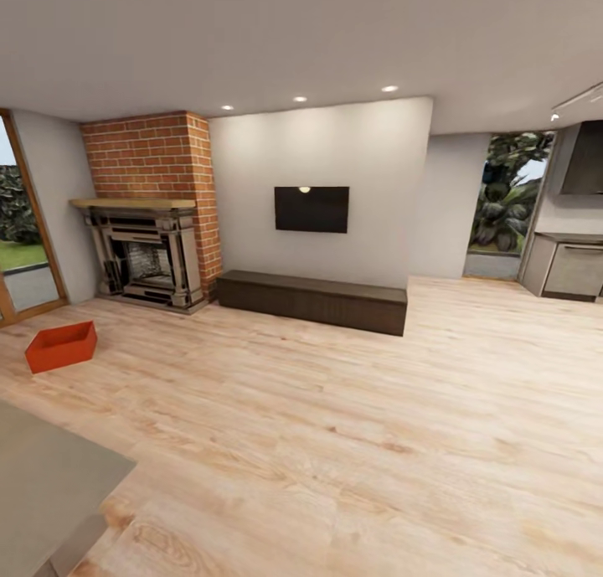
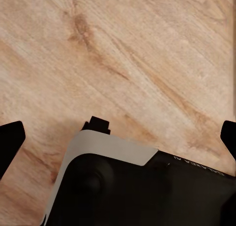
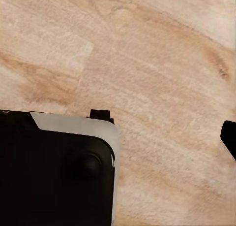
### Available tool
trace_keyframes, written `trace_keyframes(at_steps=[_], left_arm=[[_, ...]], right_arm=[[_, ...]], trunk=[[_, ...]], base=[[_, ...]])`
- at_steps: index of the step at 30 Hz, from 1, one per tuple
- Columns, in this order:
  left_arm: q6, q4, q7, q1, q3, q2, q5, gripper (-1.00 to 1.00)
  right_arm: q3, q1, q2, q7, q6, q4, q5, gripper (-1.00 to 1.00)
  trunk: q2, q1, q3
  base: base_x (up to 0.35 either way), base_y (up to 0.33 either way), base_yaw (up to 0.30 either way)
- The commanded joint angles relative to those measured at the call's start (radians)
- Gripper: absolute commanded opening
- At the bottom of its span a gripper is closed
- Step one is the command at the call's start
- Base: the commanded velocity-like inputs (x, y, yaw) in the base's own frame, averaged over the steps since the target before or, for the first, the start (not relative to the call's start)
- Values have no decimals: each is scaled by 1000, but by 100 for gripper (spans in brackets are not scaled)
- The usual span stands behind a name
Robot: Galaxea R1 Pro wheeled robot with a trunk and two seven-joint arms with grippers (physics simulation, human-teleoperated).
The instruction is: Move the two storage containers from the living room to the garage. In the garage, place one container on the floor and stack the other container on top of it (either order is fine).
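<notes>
Head view: grey furniture corner (image 1: 50, 485) nearest, at lower left. Light wood plank floor (image 1: 352, 443) beyond. One orange-red storage container (image 1: 61, 346) on floor, left, before brick fireplace (image 1: 151, 217). Farther: long dark bench (image 1: 311, 301) under wall TV (image 1: 311, 208). Wrist views: left gripper (image 2: 118, 137) fingers spread wide, empty; right gripper jaw state unclear.

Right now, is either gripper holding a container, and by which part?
Nothing is held. Both wrist views show wood floor and the robot's own base, no container. One orange container sits on the floor by the fireplace.
</notes>
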Motion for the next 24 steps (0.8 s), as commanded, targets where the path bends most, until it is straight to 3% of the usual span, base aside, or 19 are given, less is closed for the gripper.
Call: trace_keyframes(at_steps=[1,24], left_arm=[[-3,0,2,-1,-4,0,5,100],[-3,0,2,-1,-4,0,5,100]], right_arm=[[8,-1,1,0,-4,3,-7,100],[8,-1,1,-1,-4,3,-7,100]], trunk=[[-1,1,-1],[-1,1,-1]], base=[[327,0,0],[327,0,0]])
